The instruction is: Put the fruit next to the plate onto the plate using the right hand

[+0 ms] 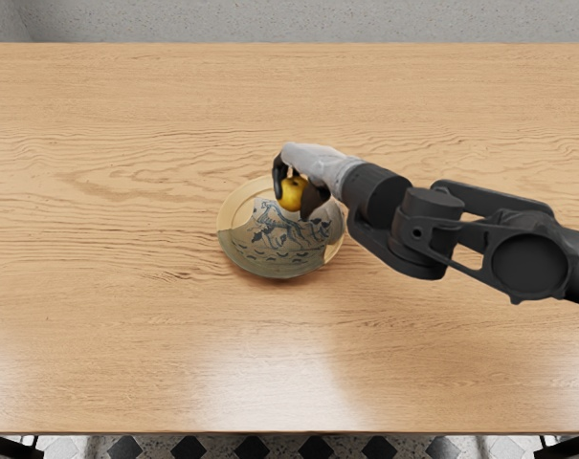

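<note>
The plate [270, 256] lies flat mid-table, round and cream-rimmed, its grey-green centre covered in dark line drawing. The small yellow fruit [292, 192] sits in the curled fingers of my right hand [306, 175] over the plate's far edge, possibly touching it.

No readable text is showing.
The plate [233, 247] is bearing only dark painted figures, not letters or numbers.

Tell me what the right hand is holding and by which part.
The right hand holds the yellow fruit, gripped on opposite sides with its front showing, above the far part of the plate.
</note>
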`<state>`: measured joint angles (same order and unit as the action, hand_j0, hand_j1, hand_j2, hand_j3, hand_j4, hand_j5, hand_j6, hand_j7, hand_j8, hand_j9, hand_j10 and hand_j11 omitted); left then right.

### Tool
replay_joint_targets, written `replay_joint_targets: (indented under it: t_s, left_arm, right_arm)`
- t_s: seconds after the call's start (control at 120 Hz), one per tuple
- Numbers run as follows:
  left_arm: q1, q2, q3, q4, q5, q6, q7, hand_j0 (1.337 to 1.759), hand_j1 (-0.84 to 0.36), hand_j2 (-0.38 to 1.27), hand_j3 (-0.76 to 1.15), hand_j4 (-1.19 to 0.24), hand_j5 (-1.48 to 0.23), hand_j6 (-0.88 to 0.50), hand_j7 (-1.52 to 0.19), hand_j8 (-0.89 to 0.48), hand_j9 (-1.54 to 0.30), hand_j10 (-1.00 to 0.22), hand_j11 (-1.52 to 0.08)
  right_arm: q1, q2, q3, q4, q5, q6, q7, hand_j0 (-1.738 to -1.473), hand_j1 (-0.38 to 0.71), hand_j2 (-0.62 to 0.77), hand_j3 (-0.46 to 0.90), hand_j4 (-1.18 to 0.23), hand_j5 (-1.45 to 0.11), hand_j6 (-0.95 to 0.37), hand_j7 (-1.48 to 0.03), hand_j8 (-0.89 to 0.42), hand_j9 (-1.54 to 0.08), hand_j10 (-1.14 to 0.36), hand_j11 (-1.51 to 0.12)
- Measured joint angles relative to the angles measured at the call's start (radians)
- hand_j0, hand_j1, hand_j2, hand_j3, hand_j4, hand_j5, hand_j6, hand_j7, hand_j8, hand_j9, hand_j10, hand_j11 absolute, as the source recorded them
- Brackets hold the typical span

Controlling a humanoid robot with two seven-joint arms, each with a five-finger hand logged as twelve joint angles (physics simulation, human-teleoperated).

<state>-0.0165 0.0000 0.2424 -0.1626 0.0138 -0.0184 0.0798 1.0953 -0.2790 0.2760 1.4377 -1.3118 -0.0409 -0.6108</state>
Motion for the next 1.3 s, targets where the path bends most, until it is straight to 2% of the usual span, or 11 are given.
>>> replay_joint_targets:
  t_s: [0.058,0.133,0.242,0.375,0.542,0.7,1.025,1.3]
  left_arm:
    - [0.000,0.000,0.000,0.000,0.000,0.000,0.000,1.658,0.35,0.00,0.00,0.00,0.00,0.00,0.00,0.00,0.00,0.00,0.00]
    - [0.000,0.000,0.000,0.000,0.000,0.000,0.000,1.658,0.35,0.00,0.00,0.00,0.00,0.00,0.00,0.00,0.00,0.00,0.00]
    - [0.001,0.000,0.000,0.000,0.000,0.000,0.000,1.658,0.35,0.00,0.00,0.00,0.00,0.00,0.00,0.00,0.00,0.00,0.00]
    - [0.000,0.000,0.000,0.000,0.000,0.000,0.000,1.658,0.35,0.00,0.00,0.00,0.00,0.00,0.00,0.00,0.00,0.00,0.00]
    - [0.000,0.000,0.000,0.000,0.000,0.000,0.000,1.658,0.35,0.00,0.00,0.00,0.00,0.00,0.00,0.00,0.00,0.00,0.00]
    - [0.000,0.000,0.000,0.000,0.000,0.000,0.000,1.658,0.35,0.00,0.00,0.00,0.00,0.00,0.00,0.00,0.00,0.00,0.00]
    - [0.000,0.000,0.000,0.000,0.000,0.000,0.000,1.658,0.35,0.00,0.00,0.00,0.00,0.00,0.00,0.00,0.00,0.00,0.00]
    - [0.000,0.000,0.000,0.000,0.000,0.000,0.000,1.658,0.35,0.00,0.00,0.00,0.00,0.00,0.00,0.00,0.00,0.00,0.00]
  right_arm:
    - [-0.003,0.004,0.000,-0.003,-0.002,-0.004,0.000,-1.652,0.32,0.30,0.00,-0.77,-1.15,-0.37,-1.06,-0.29,-1.13,-0.62,-1.13]
    - [-0.005,0.010,-0.001,-0.014,-0.003,-0.015,0.000,-1.654,0.28,0.20,0.00,-0.70,-0.98,-0.39,-0.91,-0.33,-0.97,-0.66,-0.97]
    - [-0.008,0.016,-0.001,-0.022,-0.004,-0.022,0.000,-1.656,0.14,0.10,0.00,-0.57,-0.71,-0.31,-0.67,-0.30,-0.70,-0.49,-0.71]
    - [-0.014,0.018,0.000,-0.026,-0.005,-0.026,0.000,-1.657,-0.03,0.04,0.00,-0.36,-0.44,-0.22,-0.42,-0.21,-0.44,-0.31,-0.44]
    - [-0.021,0.012,0.006,-0.025,0.032,-0.026,0.000,-1.658,-0.18,0.01,0.00,-0.18,-0.23,-0.12,-0.22,-0.12,-0.23,-0.16,-0.23]
    - [-0.018,-0.042,0.041,-0.017,0.169,-0.013,0.000,-1.658,-0.25,0.00,0.00,-0.11,-0.13,-0.08,-0.13,-0.08,-0.13,-0.10,-0.13]
    - [-0.017,-0.265,0.151,0.004,0.454,0.159,0.004,-1.658,-0.29,0.00,0.00,-0.05,-0.06,-0.05,-0.06,-0.05,-0.06,-0.05,-0.06]
    - [-0.021,-0.407,0.166,-0.002,0.612,0.305,0.096,-1.658,-0.30,-0.01,0.00,-0.04,-0.05,-0.04,-0.05,-0.04,-0.05,-0.04,-0.05]
